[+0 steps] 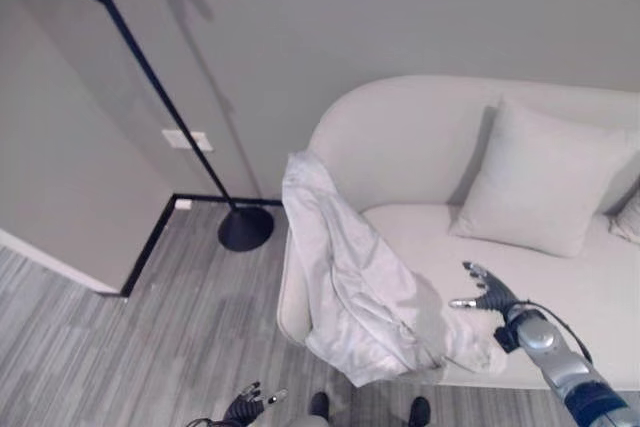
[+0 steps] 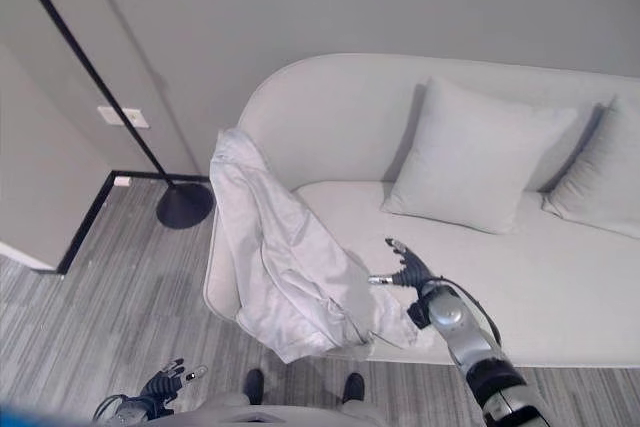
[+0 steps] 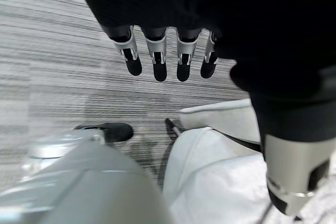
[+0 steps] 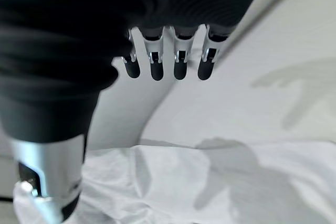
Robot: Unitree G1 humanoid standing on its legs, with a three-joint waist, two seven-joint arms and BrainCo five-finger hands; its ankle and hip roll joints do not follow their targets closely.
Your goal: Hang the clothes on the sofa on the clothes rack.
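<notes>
A white garment (image 1: 345, 277) is draped over the left arm and front edge of the pale sofa (image 1: 430, 137), hanging down toward the floor. My right hand (image 1: 487, 294) hovers open just right of the garment above the seat, fingers spread, holding nothing. In the right wrist view its straight fingers (image 4: 167, 62) point over the cloth (image 4: 210, 192). My left hand (image 1: 247, 407) hangs low near the floor, open and empty. The black clothes rack (image 1: 150, 77) stands left of the sofa on a round base (image 1: 245, 228).
A large cushion (image 1: 545, 182) leans on the sofa back at the right, with a second cushion (image 2: 600, 177) beside it. A white wall corner (image 1: 60, 197) juts out at the left. Grey plank floor (image 1: 180, 327) lies between the rack and the sofa.
</notes>
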